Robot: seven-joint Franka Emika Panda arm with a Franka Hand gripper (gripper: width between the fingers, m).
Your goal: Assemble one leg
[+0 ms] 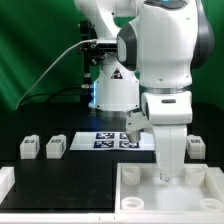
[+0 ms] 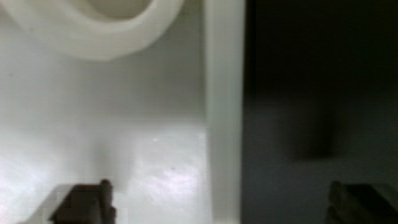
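Three small white legs with marker tags stand on the black table: two at the exterior view's left (image 1: 28,148) (image 1: 55,147) and one at the right (image 1: 197,148). My gripper (image 1: 172,176) hangs low over the far rim of the large white square tabletop (image 1: 140,200). In the wrist view my gripper (image 2: 222,203) is open and empty, with its dark fingertips (image 2: 80,203) wide apart. They straddle the tabletop's edge (image 2: 160,130), with white surface on one side and black table on the other. A round white socket (image 2: 111,22) shows on the tabletop. No fourth leg is in view.
The marker board (image 1: 112,140) lies flat behind the tabletop, in front of the arm's base (image 1: 112,92). A white part's corner (image 1: 4,182) shows at the exterior view's lower left.
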